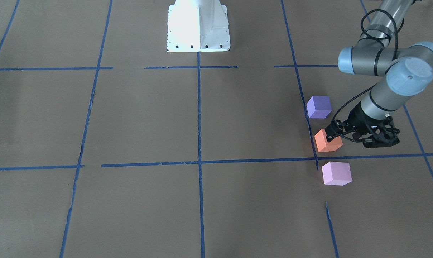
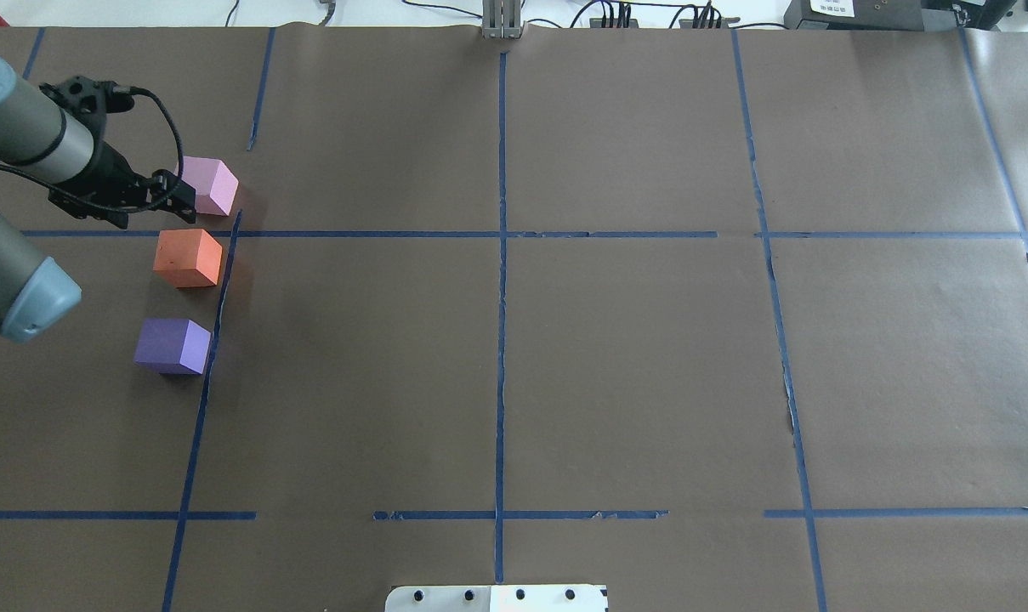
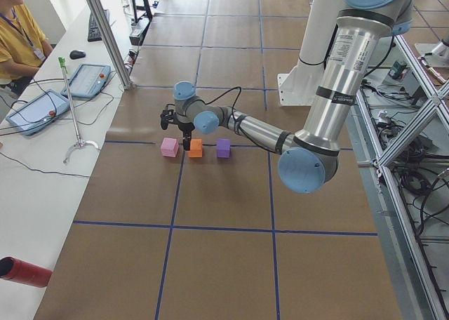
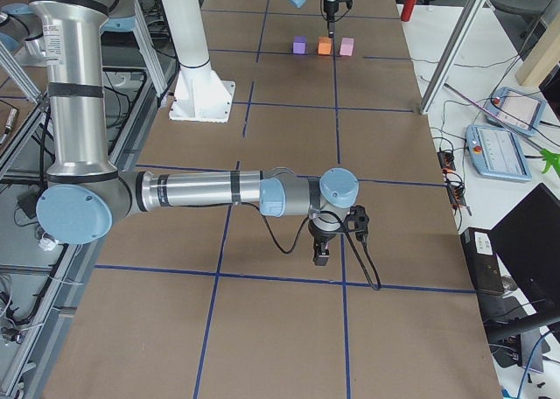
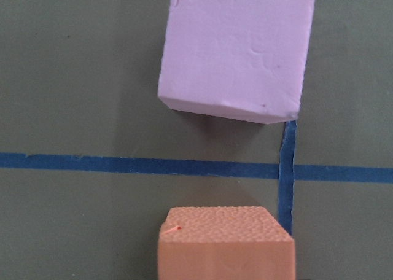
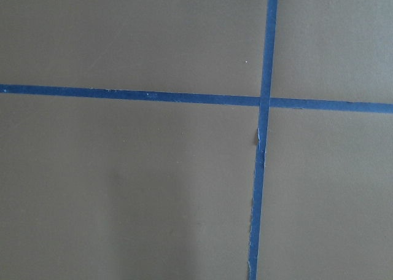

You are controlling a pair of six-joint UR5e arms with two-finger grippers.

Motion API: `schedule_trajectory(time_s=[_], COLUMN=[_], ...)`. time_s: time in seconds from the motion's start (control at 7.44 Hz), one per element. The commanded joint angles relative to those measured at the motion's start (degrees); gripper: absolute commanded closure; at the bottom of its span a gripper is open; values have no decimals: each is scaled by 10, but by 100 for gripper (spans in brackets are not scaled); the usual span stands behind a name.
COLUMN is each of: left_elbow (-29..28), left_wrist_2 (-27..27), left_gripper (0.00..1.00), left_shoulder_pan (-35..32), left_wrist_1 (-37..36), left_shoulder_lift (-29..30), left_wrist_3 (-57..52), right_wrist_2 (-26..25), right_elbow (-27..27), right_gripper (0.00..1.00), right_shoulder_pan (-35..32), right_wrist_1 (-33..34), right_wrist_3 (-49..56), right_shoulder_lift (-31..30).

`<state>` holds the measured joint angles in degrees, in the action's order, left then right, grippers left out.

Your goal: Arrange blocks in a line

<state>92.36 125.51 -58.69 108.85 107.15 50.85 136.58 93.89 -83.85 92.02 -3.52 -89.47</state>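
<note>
Three cubes stand in a short row beside a blue tape line: violet-blue, orange in the middle, pale pink. They also show in the overhead view as violet-blue, orange and pink. My left gripper hangs above the orange cube's edge toward the pink one; it is open and holds nothing. The left wrist view shows the pink cube and the orange cube, with no fingers. My right gripper hovers far away over bare table; it is empty, but I cannot tell whether it is open or closed.
The white robot base stands at the table's robot side. Blue tape lines grid the brown table. A side bench with tablets, a seated person and a red cylinder lie beyond the table's edge.
</note>
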Motion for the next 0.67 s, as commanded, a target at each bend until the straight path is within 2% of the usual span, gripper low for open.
schedule_trajectory(time_s=[0.0,0.27,0.54], left_elbow=[28,17,-19], left_wrist_2=[21,18,14], left_gripper=[0,0,0], left_shoulder_pan=[-66,-158,-233], left_wrist_1=[0,-6,-63], left_shoulder_lift=[-37,-124,-142], left_wrist_3=[-51,-288,-460], right_wrist_2=[0,0,0], right_elbow=[0,0,0], right_gripper=[0,0,0], right_shoulder_pan=[0,0,0], right_wrist_1=[0,0,0], right_wrist_3=[0,0,0], right_shoulder_lift=[0,0,0])
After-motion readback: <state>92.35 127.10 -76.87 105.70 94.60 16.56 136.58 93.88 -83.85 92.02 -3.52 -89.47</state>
